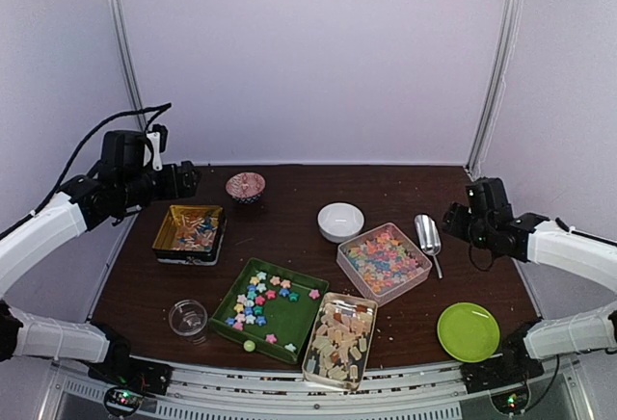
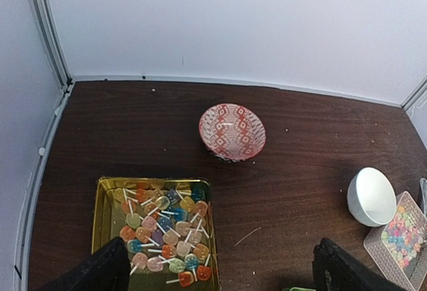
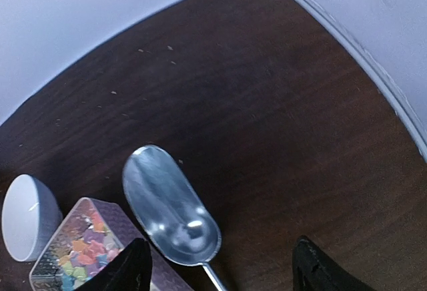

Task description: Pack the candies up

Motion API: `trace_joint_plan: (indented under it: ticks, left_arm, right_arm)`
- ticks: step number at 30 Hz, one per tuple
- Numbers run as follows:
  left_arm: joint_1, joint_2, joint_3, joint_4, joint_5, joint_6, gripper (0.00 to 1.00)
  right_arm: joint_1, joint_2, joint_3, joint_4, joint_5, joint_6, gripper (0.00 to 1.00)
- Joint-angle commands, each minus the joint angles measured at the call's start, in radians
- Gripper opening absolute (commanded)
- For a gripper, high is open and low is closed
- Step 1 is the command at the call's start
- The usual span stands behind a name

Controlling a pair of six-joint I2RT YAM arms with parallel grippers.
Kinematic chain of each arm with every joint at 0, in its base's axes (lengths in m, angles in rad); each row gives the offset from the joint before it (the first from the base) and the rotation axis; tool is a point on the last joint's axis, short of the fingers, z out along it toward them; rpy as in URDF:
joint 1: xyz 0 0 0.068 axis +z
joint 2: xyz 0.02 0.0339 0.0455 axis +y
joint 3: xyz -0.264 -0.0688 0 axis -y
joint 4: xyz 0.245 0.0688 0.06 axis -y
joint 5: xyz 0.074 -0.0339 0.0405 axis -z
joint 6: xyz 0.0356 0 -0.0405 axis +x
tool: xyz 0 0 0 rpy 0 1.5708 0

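Pastel star candies fill a clear box (image 1: 384, 262) at centre right, and more lie scattered in a green tray (image 1: 289, 328) at the front. Beige-amber chunky candies (image 1: 339, 336) fill a clear tray beside it. My left gripper (image 1: 191, 180) is open and empty, held above the back left of the table, over a gold tin of lollipops (image 2: 160, 227); its black fingers (image 2: 100, 271) frame the left wrist view. My right gripper (image 1: 451, 220) is open and empty, raised just right of a metal scoop (image 3: 170, 207) that lies beside the star box (image 3: 73, 254).
A red patterned bowl (image 1: 245, 187) stands at the back, a white bowl (image 1: 340, 221) near the middle. A small glass jar (image 1: 188, 319) is at the front left and a green plate (image 1: 469, 331) at the front right. White walls enclose the table.
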Motion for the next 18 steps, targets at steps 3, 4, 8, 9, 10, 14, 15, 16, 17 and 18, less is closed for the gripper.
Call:
trace_joint_plan:
  ticks: [3, 4, 8, 9, 10, 14, 15, 16, 17, 18]
  left_arm:
    - [0.013, 0.045, 0.061, -0.016, 0.067, -0.037, 0.97]
    - [0.015, 0.048, 0.063, -0.016, 0.077, -0.040, 0.97]
    - [0.022, 0.053, 0.069, -0.026, 0.091, -0.047, 0.96]
    - [0.023, 0.052, 0.070, -0.028, 0.091, -0.048, 0.96]
    - [0.024, 0.052, 0.067, -0.028, 0.093, -0.051, 0.96]
    - [0.034, 0.061, 0.067, -0.030, 0.105, -0.065, 0.96]
    - [0.033, 0.063, 0.069, -0.033, 0.106, -0.066, 0.96]
    - [0.033, 0.065, 0.070, -0.036, 0.107, -0.065, 0.96]
    - [0.033, 0.067, 0.072, -0.036, 0.110, -0.066, 0.96]
    - [0.034, 0.067, 0.072, -0.037, 0.112, -0.065, 0.96]
  right_arm:
    - [-0.053, 0.067, -0.075, 0.003, -0.110, 0.139, 0.69]
    - [-0.054, 0.082, -0.079, -0.003, -0.125, 0.146, 0.68]
    - [-0.051, 0.125, -0.102, -0.013, -0.149, 0.165, 0.63]
    - [-0.050, 0.132, -0.106, -0.015, -0.150, 0.165, 0.62]
    - [-0.048, 0.139, -0.109, -0.018, -0.149, 0.165, 0.61]
    - [-0.031, 0.173, -0.097, -0.032, -0.151, 0.154, 0.58]
    - [-0.024, 0.181, -0.091, -0.035, -0.152, 0.151, 0.58]
    - [-0.018, 0.191, -0.083, -0.040, -0.153, 0.149, 0.58]
    - [-0.013, 0.200, -0.074, -0.048, -0.153, 0.148, 0.57]
    - [-0.007, 0.210, -0.063, -0.055, -0.152, 0.147, 0.57]
